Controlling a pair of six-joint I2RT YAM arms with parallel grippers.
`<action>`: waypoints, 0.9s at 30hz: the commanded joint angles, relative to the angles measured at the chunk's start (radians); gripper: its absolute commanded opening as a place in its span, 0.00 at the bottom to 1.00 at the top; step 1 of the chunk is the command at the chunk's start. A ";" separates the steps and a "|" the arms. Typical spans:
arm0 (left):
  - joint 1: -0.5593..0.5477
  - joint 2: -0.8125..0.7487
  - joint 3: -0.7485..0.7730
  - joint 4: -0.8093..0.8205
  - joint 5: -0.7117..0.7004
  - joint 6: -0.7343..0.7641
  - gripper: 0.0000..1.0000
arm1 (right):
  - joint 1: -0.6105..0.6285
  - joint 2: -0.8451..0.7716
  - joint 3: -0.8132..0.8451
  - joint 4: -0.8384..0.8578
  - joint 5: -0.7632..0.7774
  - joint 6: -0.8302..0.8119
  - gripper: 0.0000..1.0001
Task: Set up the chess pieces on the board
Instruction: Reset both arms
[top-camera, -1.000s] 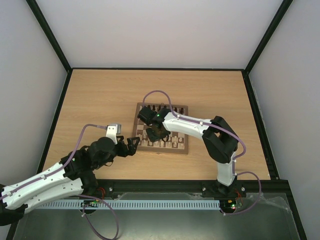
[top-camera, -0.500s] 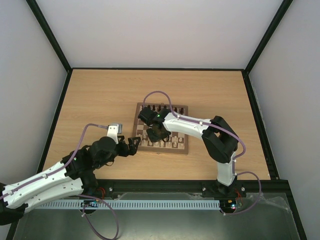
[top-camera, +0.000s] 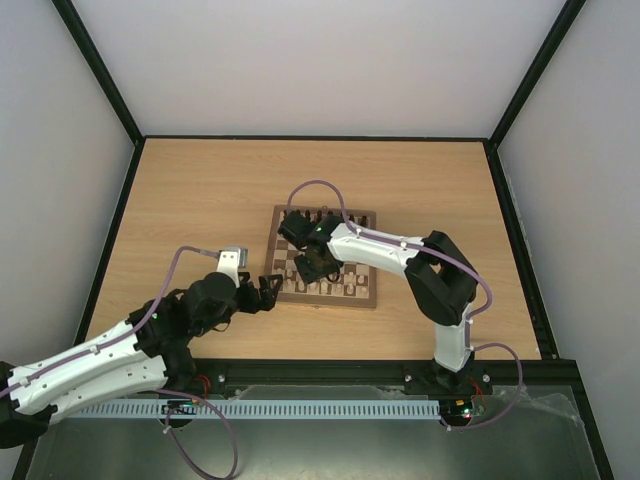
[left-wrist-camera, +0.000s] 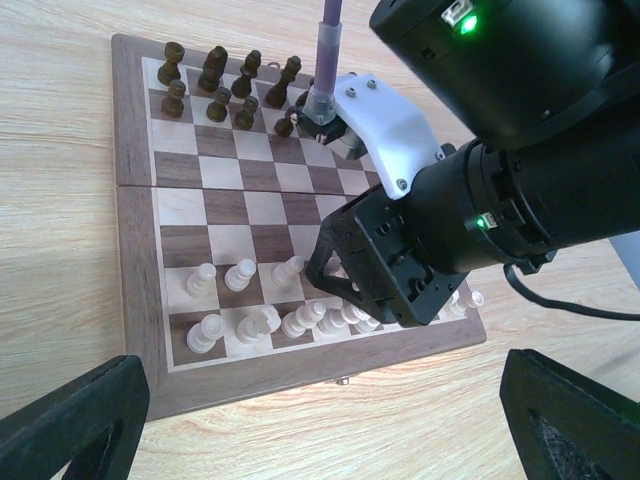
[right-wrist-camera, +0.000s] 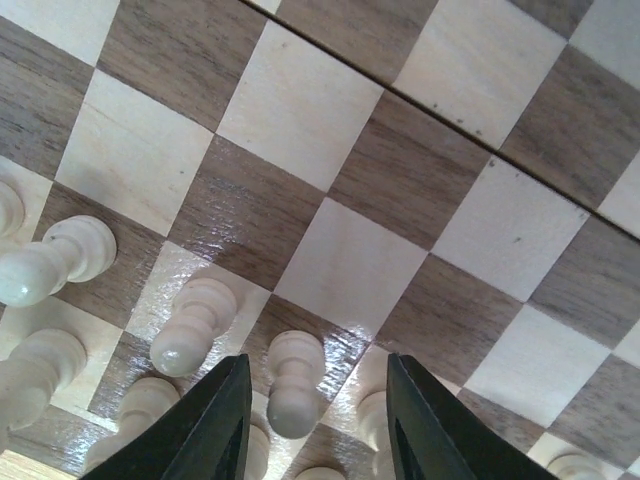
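Shows a checkered light-and-dark wooden board (left-wrist-camera: 135, 250) with a cream pawn (right-wrist-camera: 295, 385) standing untouched between the spread right claw (right-wrist-camera: 318, 365), dark pieces (left-wrist-camera: 215, 75) at upper left, left claw (left-wrist-camera: 325, 420) gaping wide.

Board (left-wrist-camera: 232, 205) middle free; pieces (left-wrist-camera: 252, 322) crowded

Two arms, left arm (top-camera: 92, 365) and right arm (top-camera: 372, 250): white link shells, black joint housings. Lilac cable (left-wrist-camera: 330, 30) runs from each wrist. Green light (left-wrist-camera: 466, 18) glows on the right arm's black wrist block; white bracket (left-wrist-camera: 385, 120) beside it carries small screws (left-wrist-camera: 400, 183). On right gripper (right-wrist-camera: 315, 360), fingers (right-wrist-camera: 215, 430) black, tapered, glossy.
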 joint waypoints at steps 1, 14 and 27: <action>-0.001 0.012 0.029 0.020 -0.032 0.015 0.99 | -0.017 -0.040 0.032 -0.035 0.013 -0.011 0.43; 0.003 0.073 0.117 0.020 -0.121 0.052 0.99 | -0.042 -0.205 0.066 -0.055 0.090 -0.017 0.99; 0.056 0.284 0.176 0.157 -0.507 0.108 0.99 | -0.197 -0.657 -0.326 0.199 0.554 -0.019 0.98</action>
